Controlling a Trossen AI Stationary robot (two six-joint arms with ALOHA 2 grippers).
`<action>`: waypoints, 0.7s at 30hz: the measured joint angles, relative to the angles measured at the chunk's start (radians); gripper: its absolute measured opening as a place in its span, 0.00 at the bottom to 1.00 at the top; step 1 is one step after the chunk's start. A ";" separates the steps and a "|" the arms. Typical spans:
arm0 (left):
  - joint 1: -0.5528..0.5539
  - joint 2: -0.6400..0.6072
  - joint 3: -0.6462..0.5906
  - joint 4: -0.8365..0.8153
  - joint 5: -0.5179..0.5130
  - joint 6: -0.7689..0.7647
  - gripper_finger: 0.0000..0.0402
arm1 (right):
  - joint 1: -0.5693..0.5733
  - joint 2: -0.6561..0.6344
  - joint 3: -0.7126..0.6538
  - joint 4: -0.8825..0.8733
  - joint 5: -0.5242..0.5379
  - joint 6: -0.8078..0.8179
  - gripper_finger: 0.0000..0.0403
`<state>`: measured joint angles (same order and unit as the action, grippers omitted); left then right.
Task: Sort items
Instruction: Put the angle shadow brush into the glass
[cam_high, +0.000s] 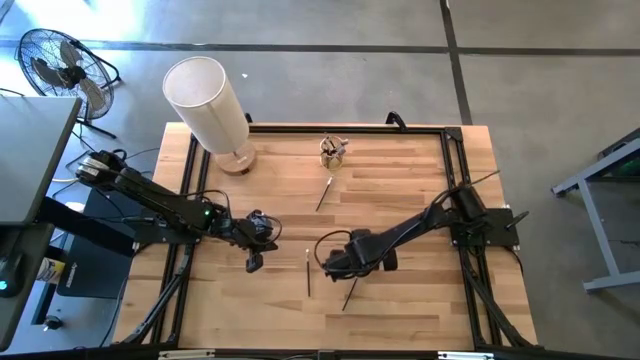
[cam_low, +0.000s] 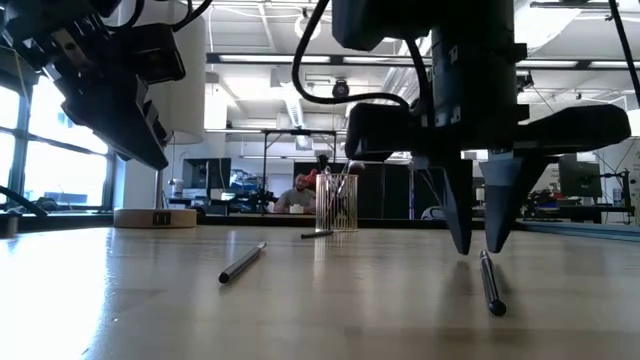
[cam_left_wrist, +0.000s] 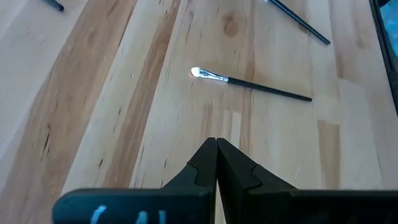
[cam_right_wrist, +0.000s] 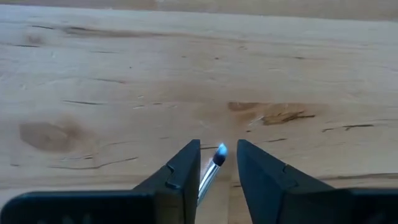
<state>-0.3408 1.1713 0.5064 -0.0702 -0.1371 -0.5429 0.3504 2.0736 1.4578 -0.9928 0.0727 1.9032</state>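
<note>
The right gripper (cam_right_wrist: 217, 171) stands low over the worktop (cam_high: 400, 200) a little in front of its middle, its two fingers apart with a gap between them. A dark-handled brush (cam_right_wrist: 211, 168) lies flat on the wood in that gap, its small pale bristle tip just ahead of the fingertips and its handle running back under the gripper. In the low view the fingertips (cam_low: 497, 240) hang just above the wood and the brush (cam_low: 490, 283) lies on the surface below them, not lifted. Whether the fingers touch the handle cannot be told.

The left gripper (cam_left_wrist: 216, 155) hovers above the worktop to the left of the right gripper, its fingers pressed together with nothing between them. A second brush (cam_left_wrist: 249, 84) with a light tip lies ahead of it, well clear of its fingertips; in the high view this brush (cam_high: 307, 271) lies between the two grippers.

A third brush (cam_high: 324, 193) lies farther back from the right gripper, toward the glass cup (cam_high: 333, 152), which holds several more brushes upright.
</note>
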 joint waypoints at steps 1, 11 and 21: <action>0.000 0.000 0.000 -0.001 0.000 0.000 0.00 | 0.001 0.003 0.000 -0.001 -0.001 0.003 0.24; 0.000 0.000 0.000 -0.002 0.004 0.027 0.00 | 0.002 0.021 0.003 0.006 0.022 -0.037 0.10; 0.000 0.000 0.000 -0.008 -0.001 0.073 0.00 | 0.007 0.015 0.000 0.079 0.074 -0.259 0.01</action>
<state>-0.3405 1.1717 0.5064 -0.0780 -0.1381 -0.4702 0.3571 2.0881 1.4574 -0.9140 0.1472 1.6443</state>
